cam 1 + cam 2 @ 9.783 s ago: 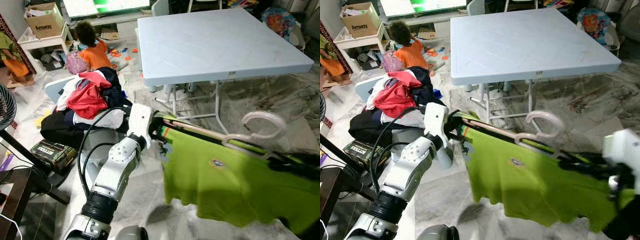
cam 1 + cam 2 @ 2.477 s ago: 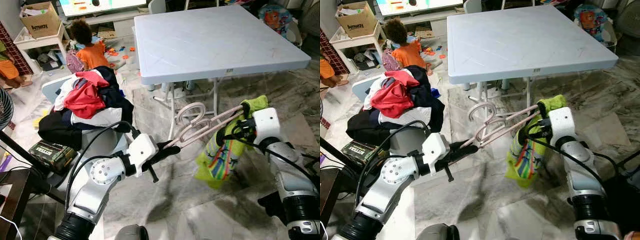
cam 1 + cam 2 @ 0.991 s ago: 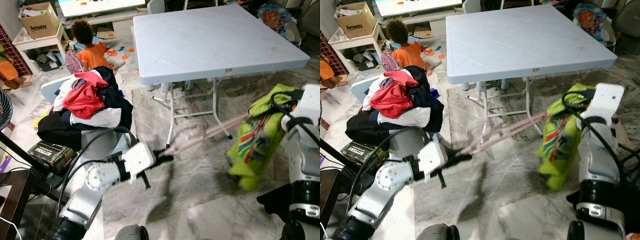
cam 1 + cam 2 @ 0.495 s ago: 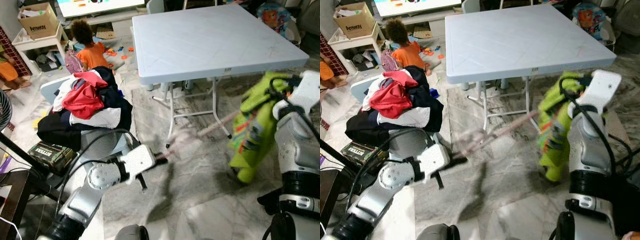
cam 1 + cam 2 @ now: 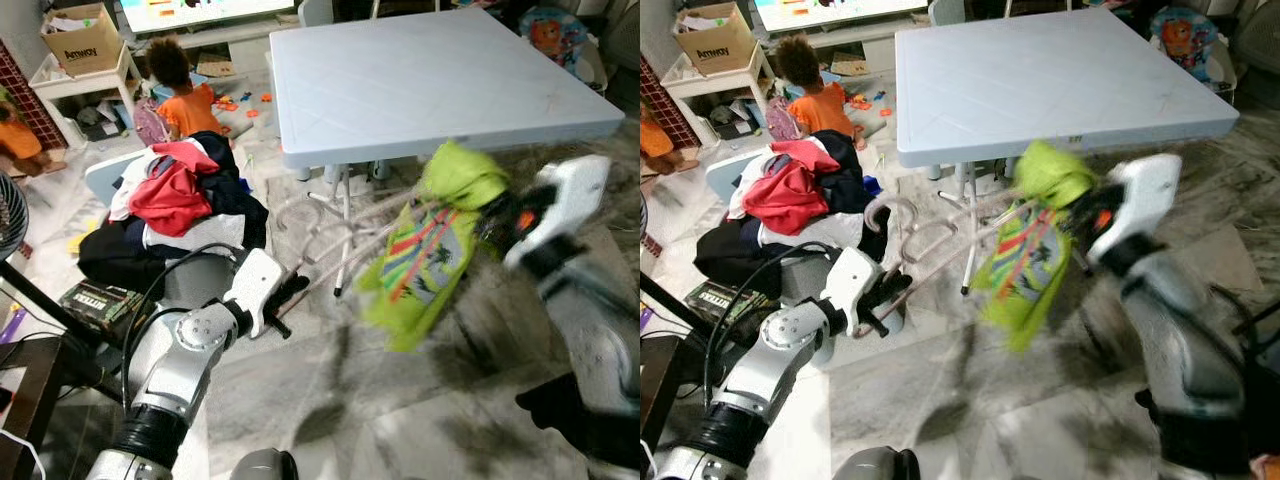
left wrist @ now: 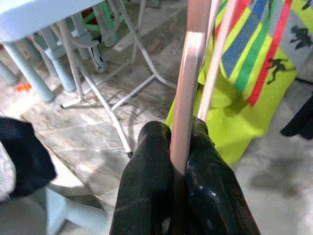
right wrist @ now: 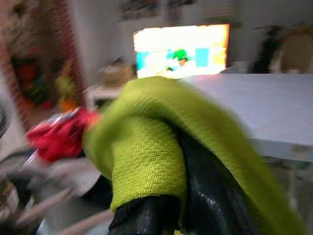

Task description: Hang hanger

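Low at the near left, the left gripper (image 6: 178,161) has its two black fingers (image 6: 146,176) pinched tight on the end of a pale pink hanger (image 5: 330,232), whose bars run up and to the right across the scene toward the table legs. Its looped hook (image 5: 902,222) curls up just right of the laundry pile, blurred but readable. At the far end of the hanger hangs a lime green shirt (image 5: 420,255) with red, blue and yellow stripes on its front, bunched and drooping in front of the white folding table (image 5: 440,75), below its near edge. The right gripper (image 7: 181,215) is wrapped in the shirt's upper fold; green knit cloth lies over and between its black fingers, so it is clamped on the fabric, though the arm (image 5: 560,215) itself is heavily smeared by motion. Left of the table, a heap of clothes (image 5: 175,205) in red, navy, white and black sits on a pale chair or stool. Farther back on the left, a child in an orange top (image 5: 185,100) sits on the floor among small toys, near a cardboard box (image 5: 80,40) on a white shelf and a lit screen (image 7: 181,49). A marbled grey floor (image 5: 400,420) spreads beneath everything.
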`<state>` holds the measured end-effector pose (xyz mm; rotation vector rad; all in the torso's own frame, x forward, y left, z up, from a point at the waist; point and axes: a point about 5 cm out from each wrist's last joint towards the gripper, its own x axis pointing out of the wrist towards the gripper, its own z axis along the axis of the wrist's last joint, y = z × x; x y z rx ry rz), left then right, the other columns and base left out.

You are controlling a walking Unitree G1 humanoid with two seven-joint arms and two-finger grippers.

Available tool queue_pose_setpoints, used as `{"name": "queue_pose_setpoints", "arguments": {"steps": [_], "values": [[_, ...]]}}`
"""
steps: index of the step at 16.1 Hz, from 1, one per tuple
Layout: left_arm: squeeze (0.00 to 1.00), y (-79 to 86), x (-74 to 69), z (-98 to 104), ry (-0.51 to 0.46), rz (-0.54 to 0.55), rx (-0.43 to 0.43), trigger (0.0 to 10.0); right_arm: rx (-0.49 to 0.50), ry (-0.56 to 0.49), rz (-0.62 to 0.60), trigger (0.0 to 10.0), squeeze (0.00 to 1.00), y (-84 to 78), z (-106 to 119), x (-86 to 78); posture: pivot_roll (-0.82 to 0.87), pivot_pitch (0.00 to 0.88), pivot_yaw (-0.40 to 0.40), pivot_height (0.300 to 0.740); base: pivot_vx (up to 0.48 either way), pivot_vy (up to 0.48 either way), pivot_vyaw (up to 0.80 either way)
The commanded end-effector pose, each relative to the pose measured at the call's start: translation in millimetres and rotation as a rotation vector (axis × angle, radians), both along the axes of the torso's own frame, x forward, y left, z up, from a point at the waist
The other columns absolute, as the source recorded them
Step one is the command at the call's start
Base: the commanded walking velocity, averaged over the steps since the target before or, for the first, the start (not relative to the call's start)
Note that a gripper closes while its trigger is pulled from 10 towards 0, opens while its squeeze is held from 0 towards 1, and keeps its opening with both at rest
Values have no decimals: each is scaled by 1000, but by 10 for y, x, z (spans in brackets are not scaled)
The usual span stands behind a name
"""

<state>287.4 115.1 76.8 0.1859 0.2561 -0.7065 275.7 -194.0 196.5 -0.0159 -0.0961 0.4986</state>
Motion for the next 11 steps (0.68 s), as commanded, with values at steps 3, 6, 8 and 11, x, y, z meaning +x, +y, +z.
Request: {"name": "queue_pose_setpoints", "arguments": {"steps": [3, 6, 8, 11], "values": [[0, 47, 69, 79, 74, 70, -74, 0, -224, -25, -78, 0, 0, 101, -182, 41, -61, 16, 71, 740, 0, 0, 0], [0, -4, -38, 51, 53, -26, 17, 0, -229, -9, -339, 0, 0, -83, -275, 125, -56, 13, 69, 740, 0, 0, 0], [0, 0, -116, 68, 20, -64, 8, 0, -187, 48, -603, 0, 0, -394, -364, 137, -51, 10, 69, 740, 0, 0, 0], [0, 19, -479, -33, 152, -228, -9, 0, -96, 31, -898, 0, 0, -700, -404, 80, -47, 5, 69, 740, 0, 0, 0]]}}
